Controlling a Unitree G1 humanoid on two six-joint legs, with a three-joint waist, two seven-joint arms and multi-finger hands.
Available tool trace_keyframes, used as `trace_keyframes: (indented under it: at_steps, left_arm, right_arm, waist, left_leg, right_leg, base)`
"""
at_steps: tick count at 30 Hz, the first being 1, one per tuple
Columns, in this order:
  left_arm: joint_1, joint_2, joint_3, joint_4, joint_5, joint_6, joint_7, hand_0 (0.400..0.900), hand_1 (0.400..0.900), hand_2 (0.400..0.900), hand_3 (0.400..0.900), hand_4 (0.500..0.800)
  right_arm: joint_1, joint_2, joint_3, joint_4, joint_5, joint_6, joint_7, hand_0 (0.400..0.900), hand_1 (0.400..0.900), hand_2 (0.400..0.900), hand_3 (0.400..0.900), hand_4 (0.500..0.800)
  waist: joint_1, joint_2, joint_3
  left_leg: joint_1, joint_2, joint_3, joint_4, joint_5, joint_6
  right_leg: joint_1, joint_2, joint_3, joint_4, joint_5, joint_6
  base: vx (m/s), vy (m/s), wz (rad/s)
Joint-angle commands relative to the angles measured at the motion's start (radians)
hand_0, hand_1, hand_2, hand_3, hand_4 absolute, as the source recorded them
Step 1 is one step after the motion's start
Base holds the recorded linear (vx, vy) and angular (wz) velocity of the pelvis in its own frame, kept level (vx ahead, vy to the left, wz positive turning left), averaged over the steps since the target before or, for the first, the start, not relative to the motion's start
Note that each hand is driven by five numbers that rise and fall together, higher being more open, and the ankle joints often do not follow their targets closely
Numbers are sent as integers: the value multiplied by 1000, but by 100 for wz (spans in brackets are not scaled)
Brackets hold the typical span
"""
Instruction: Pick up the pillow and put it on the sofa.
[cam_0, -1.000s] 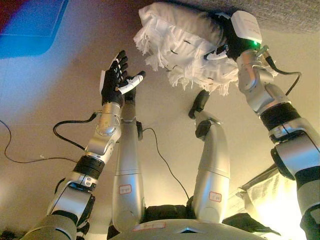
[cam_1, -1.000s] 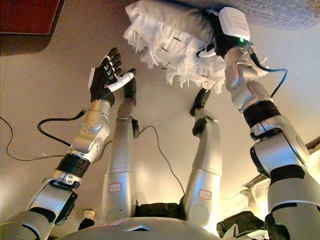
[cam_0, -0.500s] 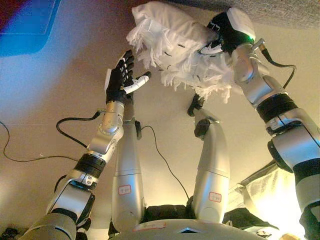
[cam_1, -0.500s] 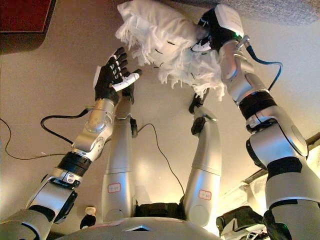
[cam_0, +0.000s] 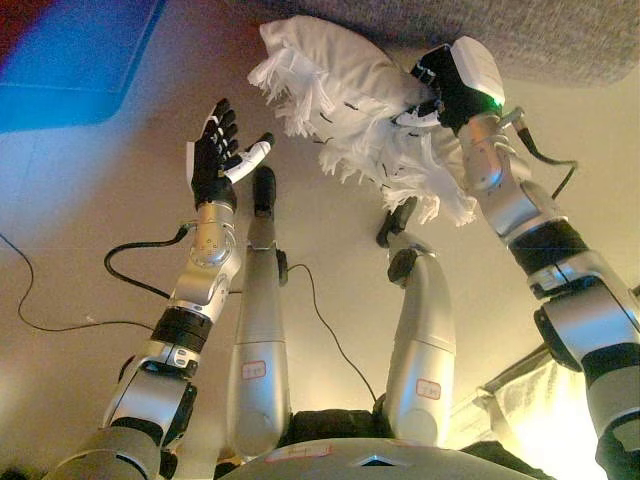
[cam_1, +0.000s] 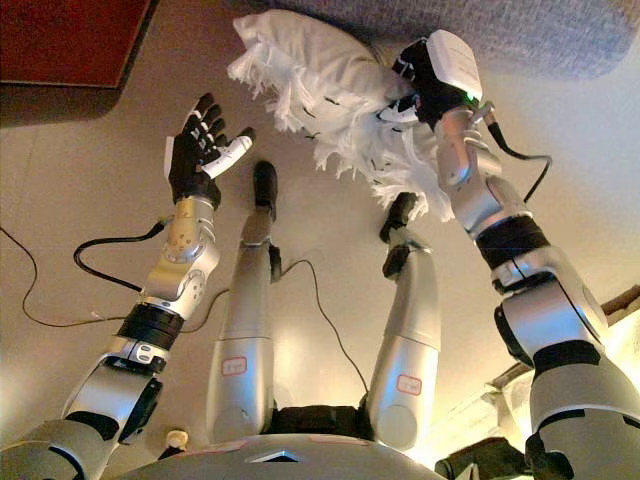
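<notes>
A white pillow (cam_0: 345, 85) with a shaggy fringe hangs in the air near the grey sofa edge (cam_0: 560, 35) at the top. My right hand (cam_0: 440, 90) is shut on the pillow's right side, fingers sunk into the fabric. My left hand (cam_0: 215, 150) is raised to the left of the pillow, open with fingers spread, a short gap from the fringe. In the right eye view the pillow (cam_1: 320, 85) sits between the left hand (cam_1: 195, 145) and the right hand (cam_1: 420, 85).
A dark red piece of furniture (cam_1: 60, 45) fills the top left corner. The beige floor (cam_0: 80, 230) lies below. A pale cloth-covered object (cam_0: 545, 400) shows at the lower right.
The left hand has drawn back left, away from the fringe it was close to half a second ago. The right hand still holds the pillow, shifted slightly up towards the sofa.
</notes>
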Motion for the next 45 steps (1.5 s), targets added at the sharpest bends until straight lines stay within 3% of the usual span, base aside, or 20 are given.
trace_keyframes:
  at_steps: [1,7,8,13,14,23,29,32,37,40,43,45]
  left_arm:
    - [37,4,48,-2,64,-92,37,900,900,900,900,800]
    - [136,10,81,56,98,-102,17,900,900,900,900,800]
    - [185,18,101,54,107,-102,-16,900,900,900,900,800]
    - [265,18,116,57,129,-98,-75,900,900,900,900,800]
    - [303,12,129,59,146,-92,-100,900,900,900,900,800]
    - [438,-5,190,33,171,-71,-194,900,900,900,900,800]
    - [478,7,181,10,165,-60,-255,900,900,900,900,800]
    - [506,18,161,-21,142,-51,-292,900,900,900,900,800]
    - [529,43,128,-33,90,-48,-312,900,900,900,900,800]
    - [531,68,108,-33,51,-50,-315,900,900,900,900,800]
    - [510,94,86,-21,19,-50,-329,900,900,900,900,800]
    - [502,97,71,-28,7,-51,-340,900,900,900,900,800]
  right_arm:
    - [-44,-74,-146,-217,-46,-100,-127,400,400,400,400,500]
    - [168,-47,-242,-400,-93,-158,-130,400,400,400,400,500]
    - [243,-42,-274,-466,-93,-184,-114,400,400,400,400,500]
    - [397,-3,-343,-604,-60,-239,-68,400,400,400,400,500]
    - [438,7,-370,-656,-47,-264,-47,400,400,400,400,500]
    - [581,31,-490,-819,114,-306,69,400,400,400,400,500]
    - [556,10,-497,-752,270,-307,120,400,400,400,400,500]
    - [454,-28,-475,-634,346,-283,108,400,400,400,400,500]
    - [135,-145,-340,-336,396,-237,61,400,400,400,400,500]
    - [-109,-176,-206,-41,434,-205,40,400,400,400,400,500]
    - [-336,-180,-47,306,461,-170,76,400,400,400,400,500]
    - [-426,-160,-26,479,475,-159,62,400,400,400,400,500]
  waist:
    - [-10,-29,-8]
    - [-7,-54,-57]
    - [-5,-59,-99]
    - [-3,-65,-194]
    - [-7,-69,-245]
    - [-1,-91,-405]
    - [15,-109,-424]
    - [36,-124,-429]
    - [85,-142,-424]
    - [117,-151,-417]
    - [153,-158,-407]
    - [176,-149,-400]
  left_leg:
    - [165,-15,21,33,-146,44]
    - [422,0,28,-101,-121,44]
    - [501,6,30,-144,-117,47]
    - [666,15,48,-257,-96,51]
    - [724,17,65,-300,-93,55]
    - [917,7,139,-489,-59,68]
    - [932,14,135,-491,-59,63]
    - [933,30,124,-489,-59,53]
    - [922,43,105,-486,-53,44]
    - [910,51,91,-485,-46,40]
    - [887,57,67,-486,-32,32]
    - [868,60,46,-487,-23,28]
  right_leg:
    - [140,28,19,-125,107,72]
    - [416,45,-4,-285,144,76]
    - [502,40,-12,-338,163,84]
    - [688,28,-29,-476,213,110]
    - [743,21,-36,-525,243,127]
    - [861,10,-40,-655,323,159]
    - [895,14,-54,-652,303,154]
    - [909,20,-74,-654,297,151]
    - [922,28,-101,-667,287,145]
    - [923,36,-108,-674,284,140]
    - [920,47,-117,-683,276,135]
    - [922,51,-132,-688,268,133]
  base:
    - [11,31,-7]
    - [59,27,-5]
    - [86,37,-4]
    - [132,101,-15]
    - [83,77,-15]
    - [90,94,-19]
    - [58,9,15]
    - [83,-46,25]
    - [69,-46,17]
    - [53,-48,14]
    - [20,-62,24]
    - [31,-62,38]
